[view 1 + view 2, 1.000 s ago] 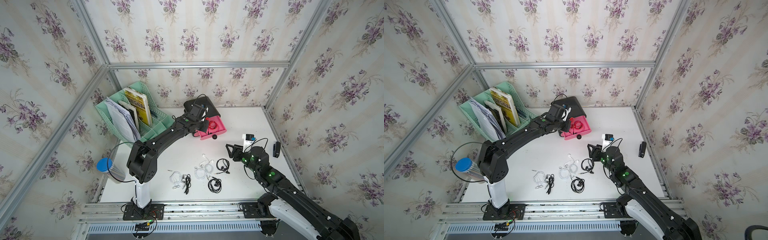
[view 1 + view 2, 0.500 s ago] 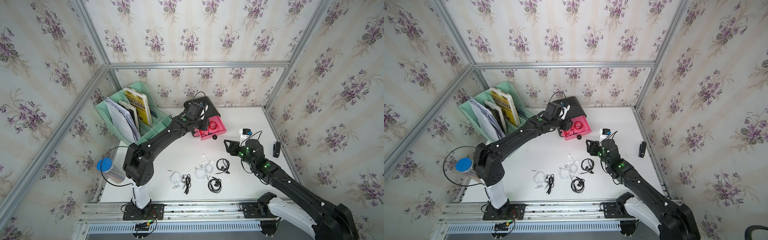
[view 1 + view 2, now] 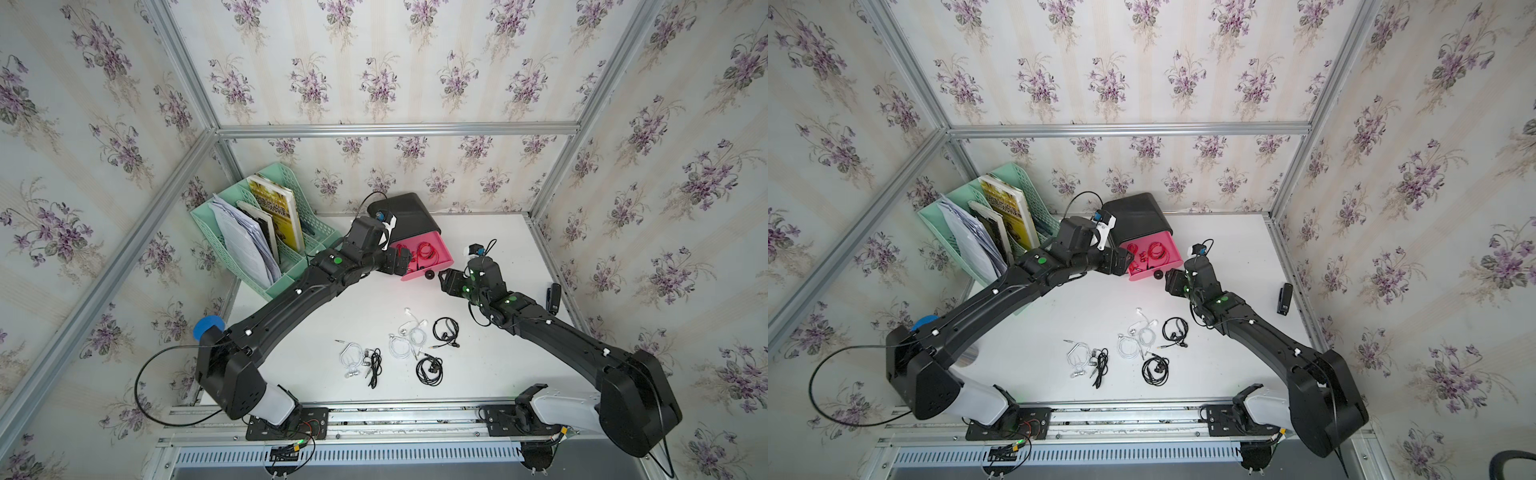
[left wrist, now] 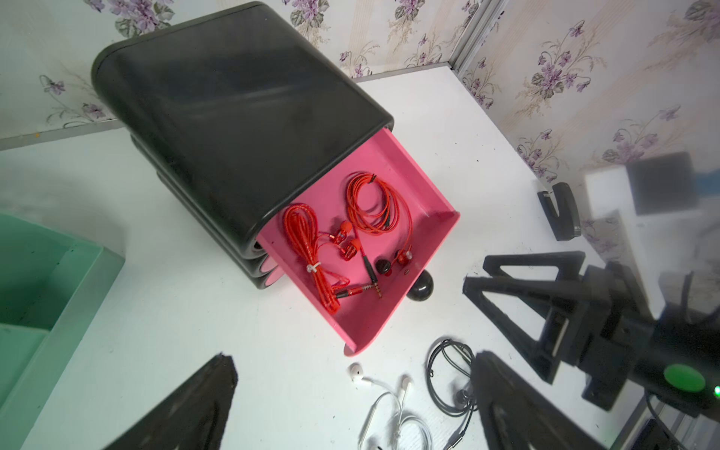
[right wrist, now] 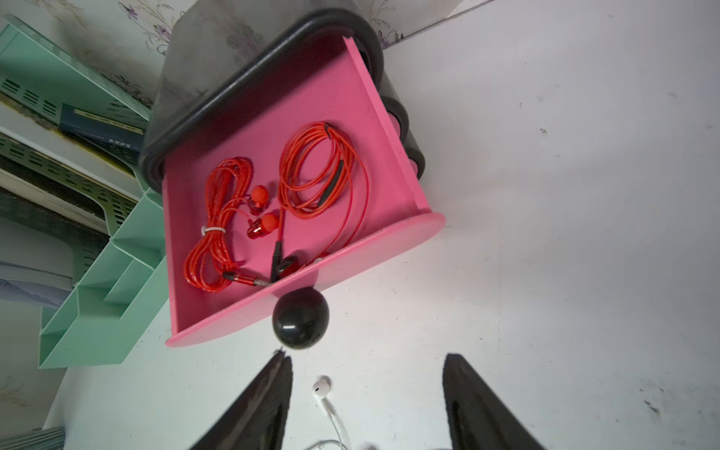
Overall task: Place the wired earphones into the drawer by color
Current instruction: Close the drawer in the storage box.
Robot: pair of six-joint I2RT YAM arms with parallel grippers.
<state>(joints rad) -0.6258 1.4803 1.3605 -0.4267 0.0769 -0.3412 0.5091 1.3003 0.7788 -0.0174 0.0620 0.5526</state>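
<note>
Our left gripper [image 4: 352, 362], shut a second ago, now gapes empty at the pink drawer [image 4: 428, 202]; red earphones [image 4: 307, 241] lie inside; our right gripper [image 5: 366, 362] half-open, empty.

Left pincer [image 4: 354, 360] spread wide; right pincer [image 5: 366, 356] parted, empty

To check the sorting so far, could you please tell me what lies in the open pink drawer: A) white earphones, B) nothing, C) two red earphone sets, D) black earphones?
C: two coiled red earphone sets lie on the floor of the pink drawer, seen in both wrist views.
</note>
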